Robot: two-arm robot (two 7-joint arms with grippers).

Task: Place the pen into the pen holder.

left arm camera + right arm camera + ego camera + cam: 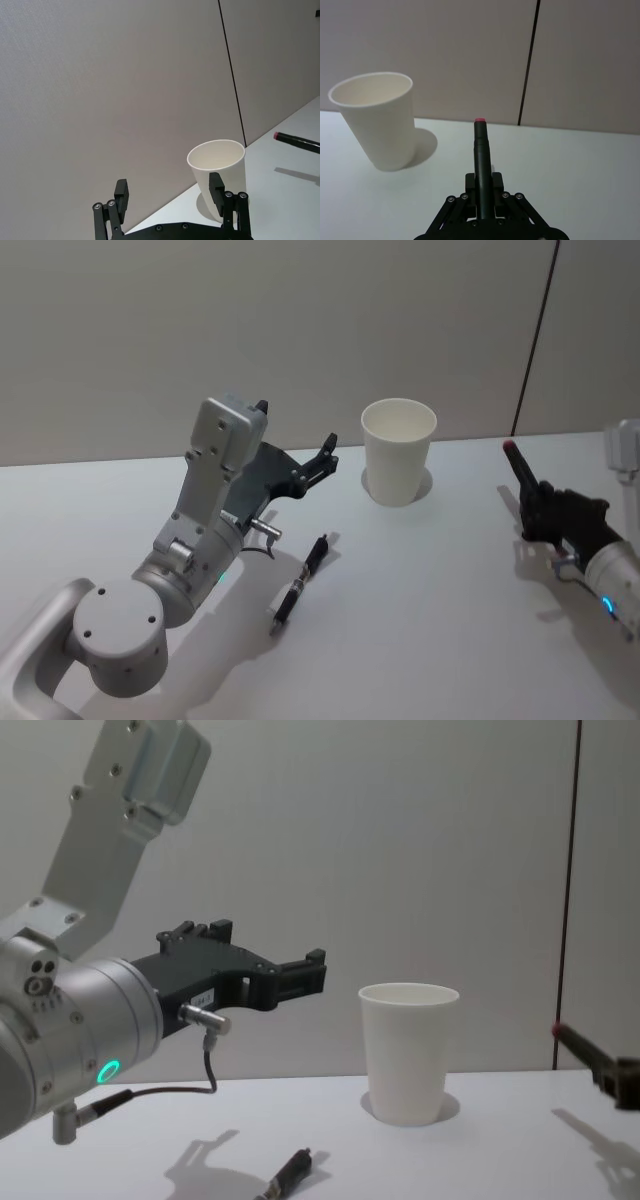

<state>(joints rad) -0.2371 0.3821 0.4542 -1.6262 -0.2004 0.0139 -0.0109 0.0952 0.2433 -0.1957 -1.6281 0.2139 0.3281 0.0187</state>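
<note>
bare table (460, 570) between pen holder (398, 465) and right gripper (532, 498), left gripper (327, 454) crowding its left side

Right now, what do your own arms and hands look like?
Left arm and right arm are silver-grey rounded metal links ending in black two-fingered hands: left hand, right hand. A green ring light and thin black cable mark the left wrist; a blue light the right.

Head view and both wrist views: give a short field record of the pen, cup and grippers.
pen holder: white cup upright on the table, nothing sticking out
held pen: red-tipped, right of the cup, not over it
right gripper: jaws shut on the held pen
left gripper: raised left of the cup, jaws open, empty
second pen: lying on the table by the left arm
status: no pen in cup
</note>
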